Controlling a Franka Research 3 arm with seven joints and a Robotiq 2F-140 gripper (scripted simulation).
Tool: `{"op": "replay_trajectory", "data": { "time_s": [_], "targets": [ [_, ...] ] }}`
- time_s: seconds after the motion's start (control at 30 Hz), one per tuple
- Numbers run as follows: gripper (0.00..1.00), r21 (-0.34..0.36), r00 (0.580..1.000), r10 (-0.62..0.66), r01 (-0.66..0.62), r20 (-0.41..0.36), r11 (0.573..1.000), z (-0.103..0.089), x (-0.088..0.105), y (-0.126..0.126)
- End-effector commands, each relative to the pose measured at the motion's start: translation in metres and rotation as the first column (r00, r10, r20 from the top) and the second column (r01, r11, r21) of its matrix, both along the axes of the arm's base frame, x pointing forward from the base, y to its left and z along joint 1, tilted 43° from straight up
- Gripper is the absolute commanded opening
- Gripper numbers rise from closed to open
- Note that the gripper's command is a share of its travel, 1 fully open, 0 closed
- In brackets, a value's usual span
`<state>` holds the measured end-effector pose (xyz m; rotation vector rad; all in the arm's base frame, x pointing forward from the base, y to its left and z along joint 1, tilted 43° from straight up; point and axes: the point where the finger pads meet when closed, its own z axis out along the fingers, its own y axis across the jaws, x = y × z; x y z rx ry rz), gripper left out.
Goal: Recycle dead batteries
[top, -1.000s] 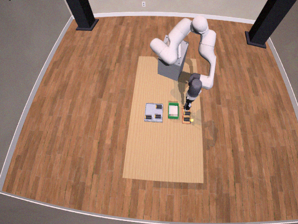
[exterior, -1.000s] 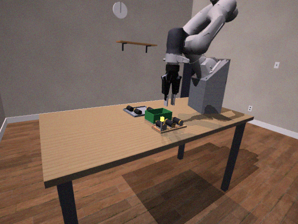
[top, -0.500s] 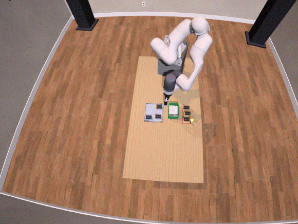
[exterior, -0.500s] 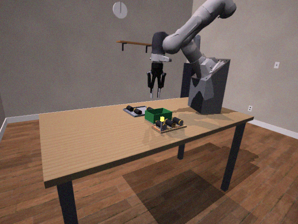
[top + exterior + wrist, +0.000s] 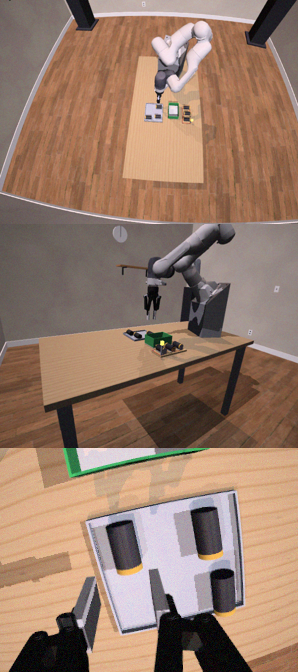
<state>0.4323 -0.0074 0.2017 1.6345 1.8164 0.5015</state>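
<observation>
My gripper is partly open and empty, high above the grey tray, near its rear edge. Three black batteries lie in the tray: one at the rear right, one at the front right, one at the front left. The green box stands upright; no battery shows in its visible part. Three more batteries sit in the holder. The bulb glows yellow.
The box stands between the tray and the holder on the wooden table. The bulb stands up at the holder's front right corner in the top view. The arm's base is at the rear of the table.
</observation>
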Motion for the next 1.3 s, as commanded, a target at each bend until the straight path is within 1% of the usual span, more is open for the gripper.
{"op": "replay_trajectory", "data": {
  "time_s": [0.0, 0.7, 0.8, 0.93, 1.0, 1.07, 1.13, 1.27],
  "targets": [
    [0.29, -0.062, 0.997, 0.080, -0.081, -0.020, 0.995, -0.002, -0.001, 0.001],
    [0.29, -0.053, 0.997, 0.070, -0.071, -0.017, 0.996, -0.003, 0.000, 0.001],
    [0.29, -0.053, 0.997, 0.070, -0.071, -0.017, 0.996, -0.012, 0.009, 0.000],
    [0.29, -0.053, 0.997, 0.070, -0.071, -0.017, 0.996, -0.037, 0.032, -0.005],
    [0.29, -0.053, 0.997, 0.070, -0.071, -0.017, 0.996, -0.037, 0.032, -0.005],
    [0.29, -0.053, 0.997, 0.070, -0.071, -0.017, 0.996, -0.047, 0.041, -0.006],
    [0.29, -0.053, 0.997, 0.070, -0.071, -0.017, 0.996, -0.053, 0.047, -0.007],
    [0.29, -0.053, 0.997, 0.070, -0.071, -0.017, 0.996, -0.054, 0.048, -0.007]
  ]
}}
